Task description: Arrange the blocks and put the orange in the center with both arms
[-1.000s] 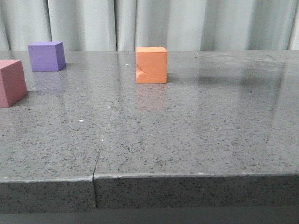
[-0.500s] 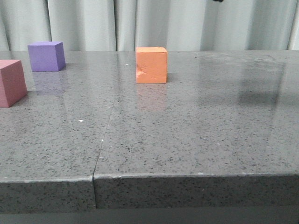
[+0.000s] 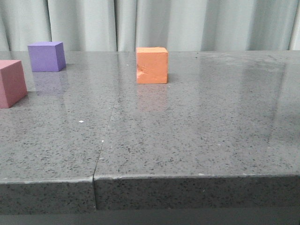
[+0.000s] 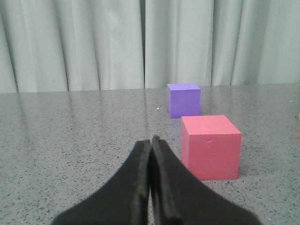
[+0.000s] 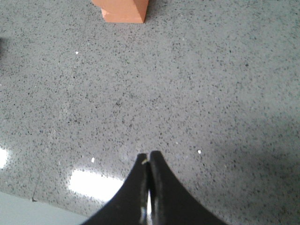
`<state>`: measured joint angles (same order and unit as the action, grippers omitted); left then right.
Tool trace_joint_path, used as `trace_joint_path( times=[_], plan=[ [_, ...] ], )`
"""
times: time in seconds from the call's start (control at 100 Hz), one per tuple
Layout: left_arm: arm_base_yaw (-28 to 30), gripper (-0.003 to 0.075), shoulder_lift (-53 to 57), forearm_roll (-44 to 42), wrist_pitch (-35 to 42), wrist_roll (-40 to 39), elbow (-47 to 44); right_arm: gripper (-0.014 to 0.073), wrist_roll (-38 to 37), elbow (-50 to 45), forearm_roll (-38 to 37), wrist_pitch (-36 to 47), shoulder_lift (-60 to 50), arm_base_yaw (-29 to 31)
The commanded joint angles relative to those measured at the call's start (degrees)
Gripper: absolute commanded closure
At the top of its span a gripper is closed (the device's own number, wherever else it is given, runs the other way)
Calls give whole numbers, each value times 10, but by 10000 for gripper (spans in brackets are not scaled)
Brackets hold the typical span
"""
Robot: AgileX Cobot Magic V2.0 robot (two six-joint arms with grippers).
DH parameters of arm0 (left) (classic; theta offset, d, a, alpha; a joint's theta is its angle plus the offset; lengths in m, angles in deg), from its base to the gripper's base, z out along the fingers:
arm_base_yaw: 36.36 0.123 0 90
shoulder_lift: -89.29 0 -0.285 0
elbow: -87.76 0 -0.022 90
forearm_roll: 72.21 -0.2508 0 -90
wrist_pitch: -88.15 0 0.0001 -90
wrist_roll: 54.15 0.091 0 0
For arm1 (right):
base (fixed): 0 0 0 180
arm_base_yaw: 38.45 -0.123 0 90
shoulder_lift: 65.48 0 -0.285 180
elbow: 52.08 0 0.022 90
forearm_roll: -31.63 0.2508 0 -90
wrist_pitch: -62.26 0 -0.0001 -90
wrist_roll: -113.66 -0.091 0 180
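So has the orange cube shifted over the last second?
No. The orange cube sits at the same spot right of the tabletop seam as before.

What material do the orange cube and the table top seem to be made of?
The orange cube looks like matte foam: dull faces, soft edges, a small dent chipped in its front. The table top looks like polished speckled grey stone or an imitation of it: it mirrors the cubes and curtain.

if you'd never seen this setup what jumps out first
Three bright cubes against the grey speckled table: the orange cube near the middle toward the back, the purple cube far back on the left, and the pink cube at the left edge, nearer the camera. Both the left gripper and the right gripper are shut and empty.
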<state>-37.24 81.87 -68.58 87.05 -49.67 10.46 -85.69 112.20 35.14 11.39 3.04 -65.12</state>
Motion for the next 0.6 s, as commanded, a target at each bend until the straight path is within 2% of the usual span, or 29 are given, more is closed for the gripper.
trace_joint_path(
  times=[0.0,0.27,0.59],
  plan=[
    [-5,741,16,5,48,0,-23,663,5,-36,-5,67,-55,0],
    [-5,741,16,40,62,0,-21,663,5,-181,-5,139,-197,0],
    [-5,741,15,60,51,0,10,663,5,-299,-6,161,-340,0]
  ],
)
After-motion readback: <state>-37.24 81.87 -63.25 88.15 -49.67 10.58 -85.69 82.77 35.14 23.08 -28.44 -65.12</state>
